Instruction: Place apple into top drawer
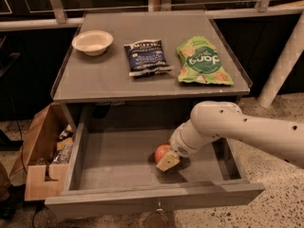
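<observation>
The apple [161, 153], small and red-orange, lies on the flat bottom of the open top drawer [118, 158], right of its middle. My gripper [169, 161] is down inside the drawer, right against the apple's right front side, with a small tan block at its tip low by the drawer bottom. The white arm [223, 127] reaches in from the right over the drawer's right side. The apple's right part is hidden behind the gripper.
On the grey cabinet top [95, 80] stand a white bowl [92, 42], a dark blue snack bag [146, 57] and a green snack bag [203, 61]. A brown cardboard box [42, 156] with clutter sits on the floor left of the drawer.
</observation>
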Controlling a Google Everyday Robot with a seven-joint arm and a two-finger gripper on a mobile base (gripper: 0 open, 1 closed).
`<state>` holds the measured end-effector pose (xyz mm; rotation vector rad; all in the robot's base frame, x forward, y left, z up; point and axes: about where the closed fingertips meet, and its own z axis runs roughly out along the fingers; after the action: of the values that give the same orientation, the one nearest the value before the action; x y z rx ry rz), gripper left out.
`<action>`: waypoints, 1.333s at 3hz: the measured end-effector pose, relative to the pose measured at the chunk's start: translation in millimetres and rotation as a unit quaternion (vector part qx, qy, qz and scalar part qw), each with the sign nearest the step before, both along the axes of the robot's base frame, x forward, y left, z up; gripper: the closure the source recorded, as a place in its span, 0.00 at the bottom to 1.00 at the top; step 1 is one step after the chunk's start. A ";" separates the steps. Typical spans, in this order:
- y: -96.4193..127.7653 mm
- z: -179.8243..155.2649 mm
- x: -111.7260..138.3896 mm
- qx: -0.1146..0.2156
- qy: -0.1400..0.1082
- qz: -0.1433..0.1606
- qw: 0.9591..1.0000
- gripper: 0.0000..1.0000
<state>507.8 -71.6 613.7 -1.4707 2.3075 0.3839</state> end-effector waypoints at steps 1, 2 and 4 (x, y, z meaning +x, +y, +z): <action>0.0 0.0 0.0 0.000 0.000 0.000 1.000 0.61; 0.0 0.0 0.0 0.000 0.000 0.000 1.000 0.38; 0.1 -0.1 -0.1 0.000 0.000 0.000 1.000 0.00</action>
<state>507.7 -71.6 613.7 -1.4709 2.3075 0.3841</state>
